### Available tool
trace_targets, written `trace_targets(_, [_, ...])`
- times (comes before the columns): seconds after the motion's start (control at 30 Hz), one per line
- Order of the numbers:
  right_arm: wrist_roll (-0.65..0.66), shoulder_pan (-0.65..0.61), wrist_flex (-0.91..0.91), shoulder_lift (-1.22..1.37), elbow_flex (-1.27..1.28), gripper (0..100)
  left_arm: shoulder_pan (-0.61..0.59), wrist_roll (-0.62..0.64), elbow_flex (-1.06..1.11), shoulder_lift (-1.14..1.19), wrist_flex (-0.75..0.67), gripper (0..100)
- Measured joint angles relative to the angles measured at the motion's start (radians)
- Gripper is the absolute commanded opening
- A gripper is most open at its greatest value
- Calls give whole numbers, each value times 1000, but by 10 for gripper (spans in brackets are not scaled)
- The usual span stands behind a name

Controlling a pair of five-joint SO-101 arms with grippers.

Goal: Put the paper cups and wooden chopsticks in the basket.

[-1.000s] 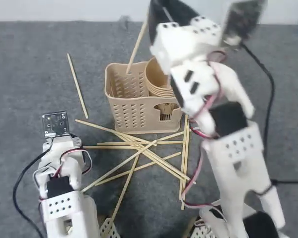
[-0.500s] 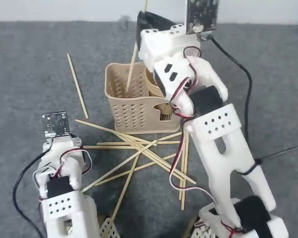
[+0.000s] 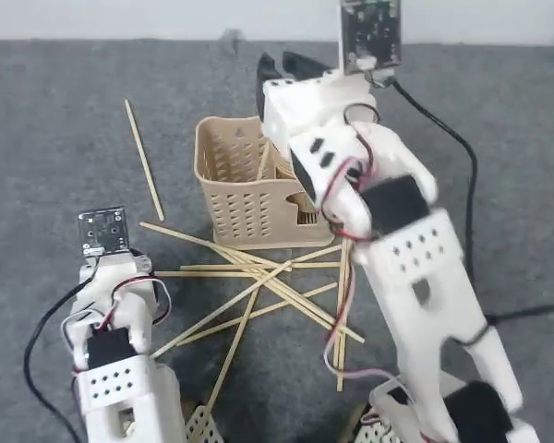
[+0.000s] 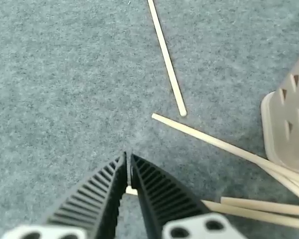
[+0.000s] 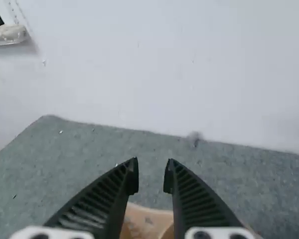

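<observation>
Near the middle of the table's (image 3: 55, 120) far edge: a tan slotted basket (image 3: 249, 198), standing upright. Hanging right above its back rim, the right claw (image 5: 150, 175), jaws parted by a narrow gap and empty, aimed out past the far edge at a white wall (image 5: 189, 59). Down inside the basket, a leaning chopstick (image 3: 263, 164), tilted, top end resting by the arm's side of the rim. Out on the grey surface between the basket and the near edge, the loose chopsticks (image 3: 258, 281), criss-crossed in a flat tangle, a few ends running up to the foot of the basket. Off toward the far-left corner, a lone chopstick (image 3: 143, 159), lying flat and well apart from the tangle. Parked at the near-left corner, the left arm, with the left claw (image 4: 128, 167) pointing down at the table, jaws closed to a hairline. A sliver of pale wood showing through that slit behind the tips; pinched or merely lying underneath, cannot tell. Just beside that claw, more sticks fanning across toward a corner of the basket.
</observation>
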Motion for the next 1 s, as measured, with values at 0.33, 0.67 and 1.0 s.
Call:
trace_targets(0.33, [0, 120, 473, -207, 0, 104, 2, 0, 0, 0, 0, 13])
trace_targets(0.67, [97, 219, 776, -282, 195, 6, 2, 0, 0, 0, 0, 13])
trace_targets(1.0, [290, 465, 516, -374, 761, 8, 2, 0, 0, 0, 0, 13])
